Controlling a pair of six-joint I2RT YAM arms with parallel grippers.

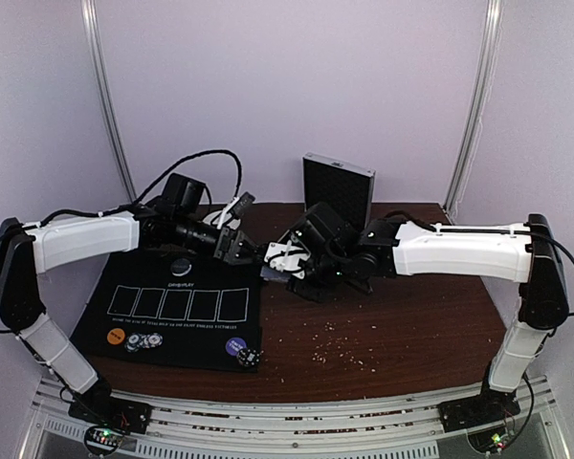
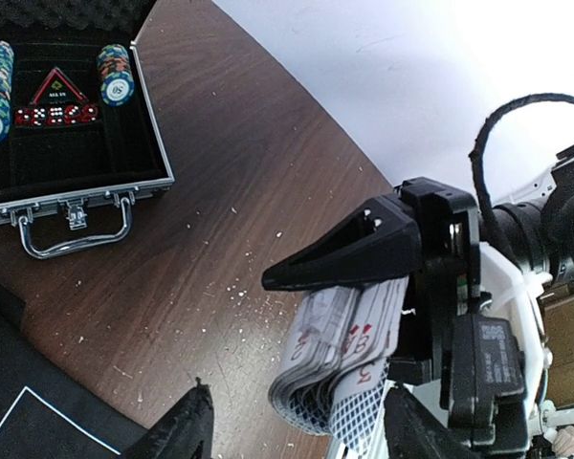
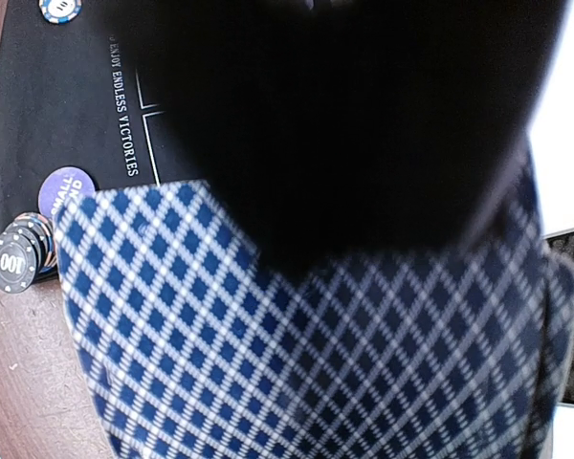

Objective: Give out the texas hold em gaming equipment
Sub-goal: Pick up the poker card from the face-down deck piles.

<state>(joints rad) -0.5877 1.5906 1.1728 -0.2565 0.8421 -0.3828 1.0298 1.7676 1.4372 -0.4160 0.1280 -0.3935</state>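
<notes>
My right gripper is shut on a fanned deck of playing cards, red numbers showing on the faces. The deck's blue diamond back fills the right wrist view under a dark finger. My left gripper is open, its fingers standing either side of the deck's lower end, not pinching it. In the top view it meets the right gripper just past the black mat. On the mat's near edge lie an orange disc, striped poker chips, a purple disc and another chip.
An open metal case holding chip stacks and red dice lies on the brown table; its lid stands upright behind the right arm. White crumbs dot the wood. The mat carries a row of card outlines and a black disc.
</notes>
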